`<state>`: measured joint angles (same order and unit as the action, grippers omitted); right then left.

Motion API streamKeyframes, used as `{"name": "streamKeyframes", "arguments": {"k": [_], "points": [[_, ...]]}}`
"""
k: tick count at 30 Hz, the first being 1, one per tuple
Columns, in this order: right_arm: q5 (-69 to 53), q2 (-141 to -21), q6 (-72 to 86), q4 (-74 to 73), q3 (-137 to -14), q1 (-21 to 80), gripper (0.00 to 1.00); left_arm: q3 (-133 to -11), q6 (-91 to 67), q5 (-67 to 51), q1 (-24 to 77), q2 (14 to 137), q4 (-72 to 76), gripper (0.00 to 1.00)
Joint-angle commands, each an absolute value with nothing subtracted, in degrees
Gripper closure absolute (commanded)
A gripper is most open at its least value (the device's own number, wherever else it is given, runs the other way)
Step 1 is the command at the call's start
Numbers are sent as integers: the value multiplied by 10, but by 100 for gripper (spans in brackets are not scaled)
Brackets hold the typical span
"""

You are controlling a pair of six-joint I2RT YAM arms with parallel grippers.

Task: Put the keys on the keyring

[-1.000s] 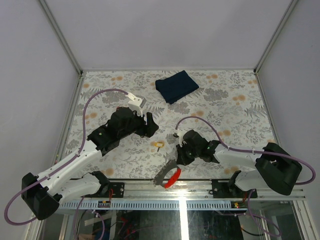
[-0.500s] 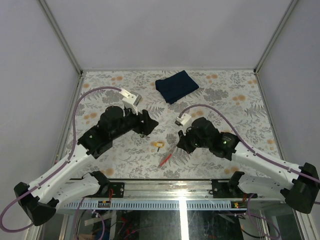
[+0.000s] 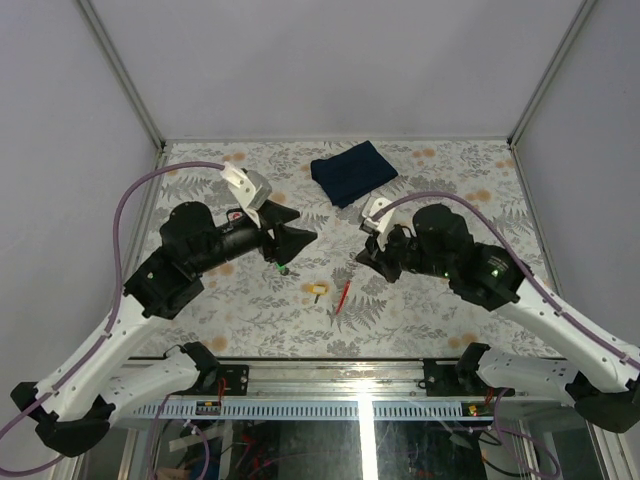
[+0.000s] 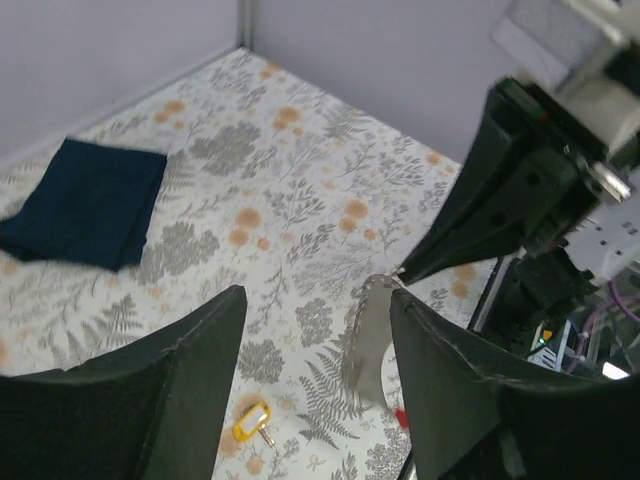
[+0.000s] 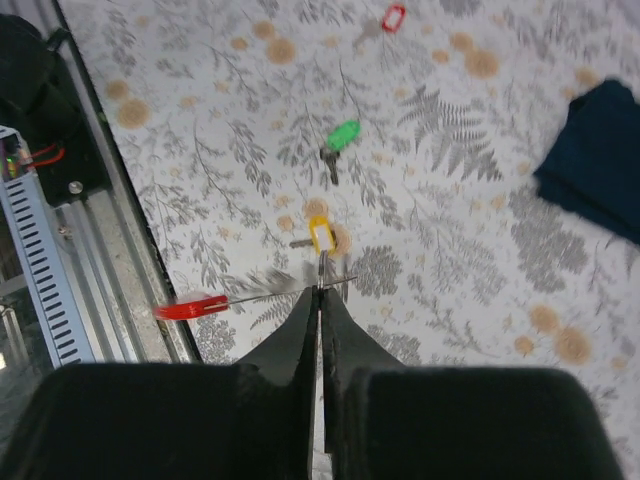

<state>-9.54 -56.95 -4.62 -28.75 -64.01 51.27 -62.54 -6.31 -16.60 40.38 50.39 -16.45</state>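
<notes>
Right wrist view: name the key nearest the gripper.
The yellow-headed key, just beyond the right gripper's tips; the green-headed key lies farther off.

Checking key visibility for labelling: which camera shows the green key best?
The right wrist view: the green key lies unobstructed, its head and metal shaft both clear. The top view shows only a tiny green speck. The left wrist view does not show it at all.

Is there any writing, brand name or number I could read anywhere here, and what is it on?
No text can be read.
The yellow key's head has a pale label window, too small to tell whether anything is written there.
The green key's head, the keyring's red tag and the dark blue cloth show no marks.
</notes>
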Motion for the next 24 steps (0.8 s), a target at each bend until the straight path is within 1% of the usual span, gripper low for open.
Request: {"name": "streamKeyframes", "arguments": {"k": [1, 10, 13, 16, 22, 24], "points": [[-157, -583, -128, -334, -731, 516, 100, -660, -18, -273, 401, 491, -136, 43], [-297, -578, -167, -311, -799, 517, 100, -717, -17, -395, 402, 492, -149, 47], [-338, -579, -165, -290, -812, 517, 100, -728, -21, -420, 402, 492, -149, 51], [-366, -586, -160, -274, -824, 516, 100, -728, -22, -434, 402, 493, -149, 59], [-390, -600, -151, -246, -838, 516, 100, -725, -19, -465, 402, 504, -149, 63], [-398, -602, -147, -237, -839, 516, 100, -723, -17, -476, 402, 507, -147, 65]]}}
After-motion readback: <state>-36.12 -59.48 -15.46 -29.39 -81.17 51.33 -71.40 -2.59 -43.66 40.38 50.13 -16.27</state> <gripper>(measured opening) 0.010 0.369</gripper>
